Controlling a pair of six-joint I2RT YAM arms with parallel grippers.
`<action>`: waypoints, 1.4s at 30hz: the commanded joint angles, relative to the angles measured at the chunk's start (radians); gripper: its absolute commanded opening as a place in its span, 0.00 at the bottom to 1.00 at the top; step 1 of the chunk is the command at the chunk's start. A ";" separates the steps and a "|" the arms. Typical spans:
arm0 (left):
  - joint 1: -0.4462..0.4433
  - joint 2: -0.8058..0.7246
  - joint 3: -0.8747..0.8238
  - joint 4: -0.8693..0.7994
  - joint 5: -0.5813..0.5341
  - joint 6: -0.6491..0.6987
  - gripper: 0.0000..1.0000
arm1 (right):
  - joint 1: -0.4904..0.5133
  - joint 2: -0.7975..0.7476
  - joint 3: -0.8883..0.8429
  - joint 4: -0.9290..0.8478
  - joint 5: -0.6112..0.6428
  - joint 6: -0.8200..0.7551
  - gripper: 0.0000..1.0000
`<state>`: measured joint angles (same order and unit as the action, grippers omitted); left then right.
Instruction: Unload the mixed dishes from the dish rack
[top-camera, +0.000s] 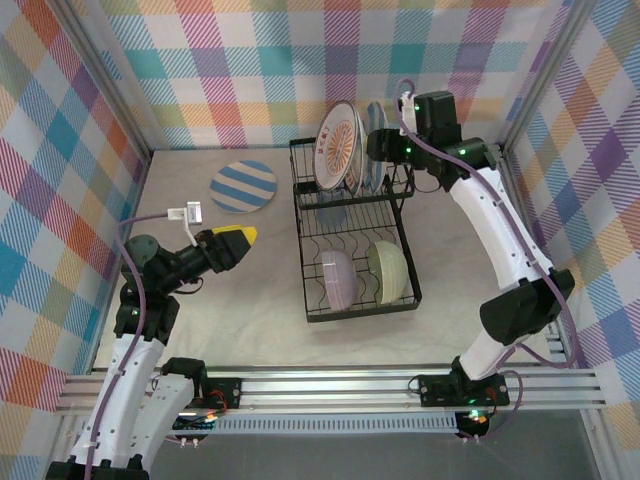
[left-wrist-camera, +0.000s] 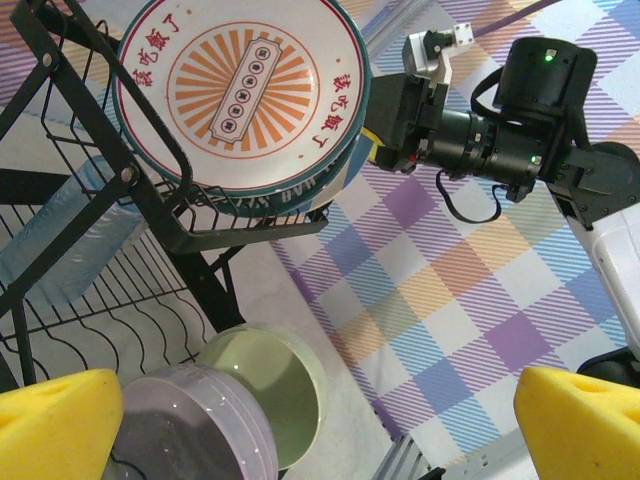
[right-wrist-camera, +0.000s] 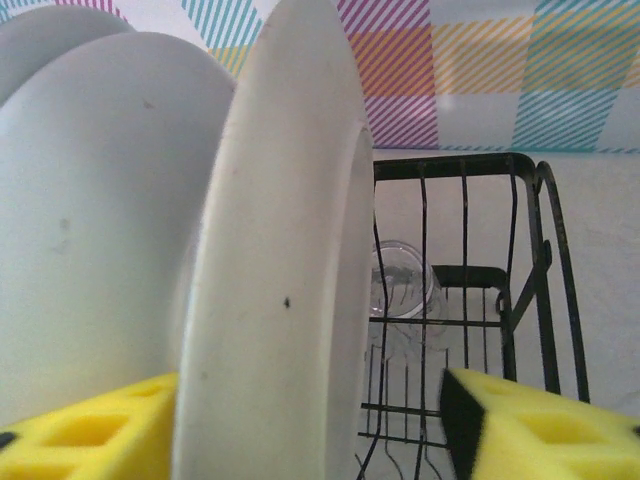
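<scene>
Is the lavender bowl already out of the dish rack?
No, the lavender bowl stands in the dish rack's lower tray beside the pale green bowl.

Bare table (top-camera: 230, 320) lies open left of the dish rack (top-camera: 350, 235), whose far end upright plates (top-camera: 338, 150) crowd

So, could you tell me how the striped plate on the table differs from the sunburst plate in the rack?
The striped plate carries blue and white bands; the sunburst plate has orange rays, red characters and a dark rim. The striped plate lies flat on the table, while the sunburst plate stands on edge in the rack. Both are round plates.
</scene>
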<state>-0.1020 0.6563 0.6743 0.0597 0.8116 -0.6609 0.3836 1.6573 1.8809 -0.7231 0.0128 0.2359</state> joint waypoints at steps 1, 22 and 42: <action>-0.007 -0.015 -0.010 0.063 0.017 -0.006 1.00 | 0.028 0.002 0.037 -0.016 0.098 -0.033 0.57; -0.007 -0.015 -0.033 0.127 0.023 -0.052 1.00 | 0.061 0.011 0.061 -0.027 0.182 -0.034 0.23; -0.007 -0.023 -0.035 0.127 0.021 -0.057 1.00 | 0.072 -0.046 0.053 0.035 0.261 0.054 0.00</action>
<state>-0.1020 0.6514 0.6472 0.1421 0.8120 -0.7143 0.4561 1.6630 1.9133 -0.7460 0.2962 0.2550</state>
